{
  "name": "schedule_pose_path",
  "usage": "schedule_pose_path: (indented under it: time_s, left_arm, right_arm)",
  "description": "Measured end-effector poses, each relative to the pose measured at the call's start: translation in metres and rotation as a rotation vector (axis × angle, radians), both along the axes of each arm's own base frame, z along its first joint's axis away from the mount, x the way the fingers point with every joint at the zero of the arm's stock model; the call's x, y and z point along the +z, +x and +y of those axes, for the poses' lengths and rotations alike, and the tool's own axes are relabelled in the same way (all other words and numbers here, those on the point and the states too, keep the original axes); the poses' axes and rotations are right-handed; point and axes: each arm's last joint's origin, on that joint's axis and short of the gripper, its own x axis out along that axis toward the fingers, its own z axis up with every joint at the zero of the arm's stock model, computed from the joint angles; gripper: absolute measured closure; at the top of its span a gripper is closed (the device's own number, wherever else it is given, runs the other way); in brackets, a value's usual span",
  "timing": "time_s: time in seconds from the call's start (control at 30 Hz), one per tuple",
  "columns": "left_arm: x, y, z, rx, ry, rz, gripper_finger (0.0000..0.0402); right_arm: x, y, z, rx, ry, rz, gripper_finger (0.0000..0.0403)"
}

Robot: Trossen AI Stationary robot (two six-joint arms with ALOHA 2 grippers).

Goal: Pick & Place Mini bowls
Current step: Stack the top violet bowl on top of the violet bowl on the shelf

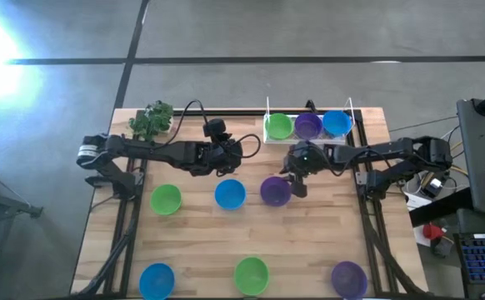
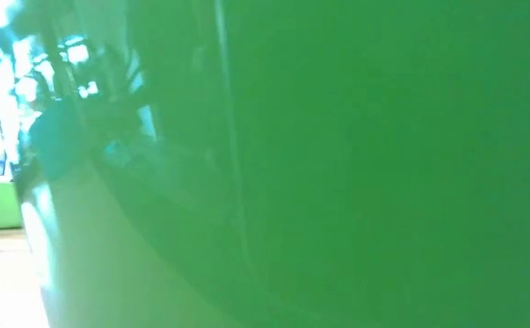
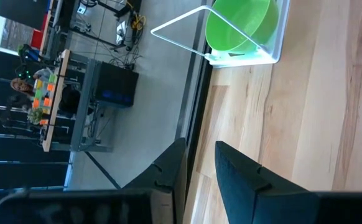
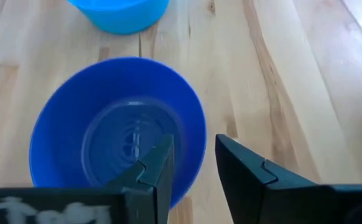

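Note:
Six mini bowls sit on the wooden table: green, blue and purple in a middle row, and blue, green and purple along the near edge. Three more, green, purple and blue, stand in a clear tray at the far edge. My right gripper is open at the middle-row purple bowl. One finger is over its hollow and one outside its rim, with a gap on both sides. My left gripper is open and holds nothing, just left of the tray.
A leafy green toy plant sits at the table's far left corner. The near green bowl fills the low view and hides the rest. Bare wood lies between the middle row and the near row. A person shows far off in the room.

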Motion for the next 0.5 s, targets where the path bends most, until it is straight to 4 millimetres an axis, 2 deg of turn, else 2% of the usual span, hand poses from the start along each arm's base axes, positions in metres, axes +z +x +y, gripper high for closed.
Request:
schedule_pose_path:
  time_s: [0.5]
  left_arm:
    - [0.0, 0.0, 0.0, 0.0, 0.0, 0.0, 0.0316]
  right_arm:
    - [-0.0084, -0.0042, 0.001, -0.027, 0.02, -0.031, 0.0286]
